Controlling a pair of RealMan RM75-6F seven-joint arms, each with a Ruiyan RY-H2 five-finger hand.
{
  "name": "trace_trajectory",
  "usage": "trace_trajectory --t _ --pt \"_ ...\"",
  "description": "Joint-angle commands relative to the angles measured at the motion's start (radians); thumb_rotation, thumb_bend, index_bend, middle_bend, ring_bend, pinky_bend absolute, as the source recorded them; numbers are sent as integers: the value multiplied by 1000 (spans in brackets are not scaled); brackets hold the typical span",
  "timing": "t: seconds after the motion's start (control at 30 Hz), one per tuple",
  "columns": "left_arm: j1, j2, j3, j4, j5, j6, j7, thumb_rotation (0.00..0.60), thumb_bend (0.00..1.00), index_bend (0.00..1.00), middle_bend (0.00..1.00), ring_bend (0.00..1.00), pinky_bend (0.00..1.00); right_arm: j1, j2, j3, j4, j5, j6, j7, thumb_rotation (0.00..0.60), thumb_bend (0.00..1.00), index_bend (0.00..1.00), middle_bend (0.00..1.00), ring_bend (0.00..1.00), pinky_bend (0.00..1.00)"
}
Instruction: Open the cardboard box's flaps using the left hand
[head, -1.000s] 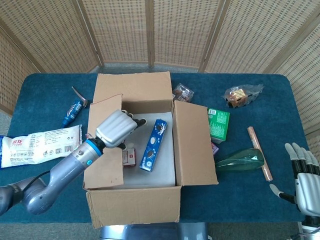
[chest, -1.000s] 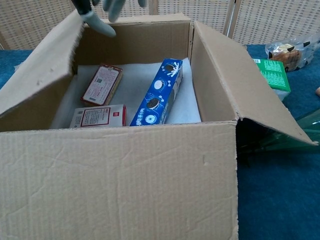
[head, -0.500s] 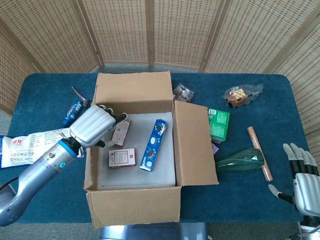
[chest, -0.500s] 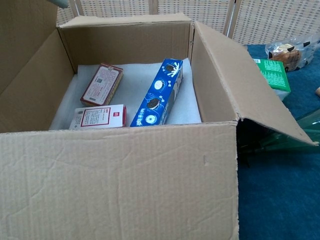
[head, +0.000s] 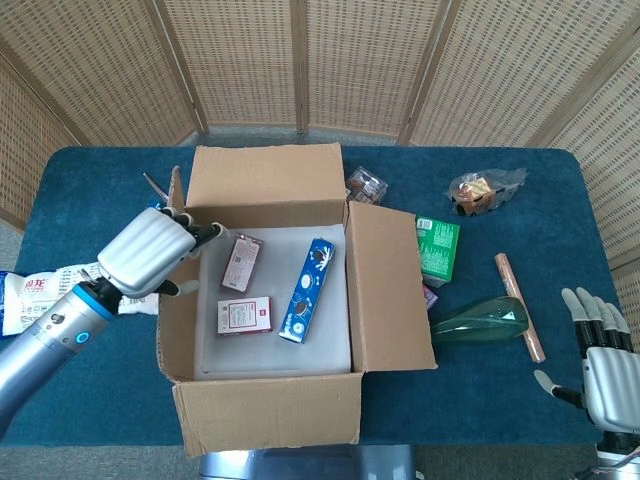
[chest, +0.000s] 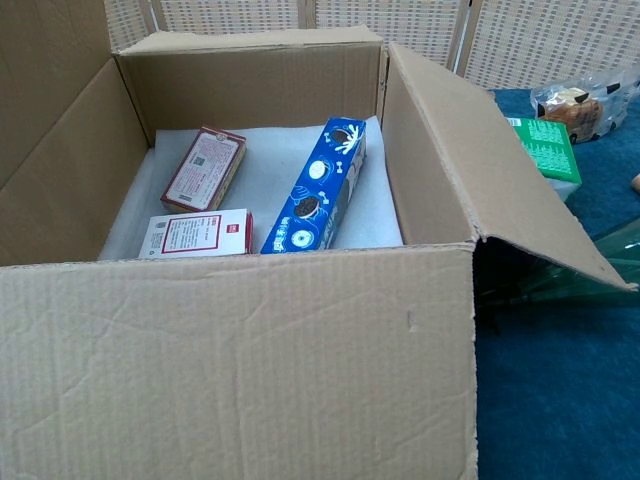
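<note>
The cardboard box (head: 270, 410) stands mid-table with its back flap (head: 265, 172) and right flap (head: 385, 290) folded outward. Its left flap (head: 166, 300) stands nearly upright, seen edge-on. My left hand (head: 145, 255) is just outside that flap, and its fingertips (head: 205, 232) reach over the flap's top edge. In the chest view the box (chest: 240, 370) fills the frame, the left flap (chest: 50, 120) rises at the left, and no hand shows. Inside lie a blue biscuit pack (chest: 315, 190), a brown carton (chest: 205, 165) and a white-and-red carton (chest: 195, 235). My right hand (head: 600, 350) hangs with fingers spread at the lower right, holding nothing.
Left of the box lie a white snack bag (head: 40, 295) and a blue tube (head: 148, 222). To its right are a green carton (head: 438, 248), a green bottle (head: 480, 320), a brown stick (head: 520, 305), a clear bag of snacks (head: 485, 190) and a small packet (head: 365, 185).
My left hand moved leftward out of the box, swinging the left flap from lying over the contents to upright. The two cartons beneath it came into view.
</note>
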Motion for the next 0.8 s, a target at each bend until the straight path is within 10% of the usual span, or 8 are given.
trace_trajectory --t 0.03,0.47,0.8 --pt "35 23 17 5 34 9 -30 600 0 300 602 527 534 0 1 1 -1 1 0 4 600 0 0 0 0 0" --pt "337 34 176 257 263 229 -288 600 0 300 579 522 519 -2 9 -2 -5 -5 1 16 600 0 0 0 0 0" --pt "494 -162 202 526 276 437 -380 600 0 98 11 53 279 0 -5 -8 3 -18 -3 -19 600 0 0 0 0 0"
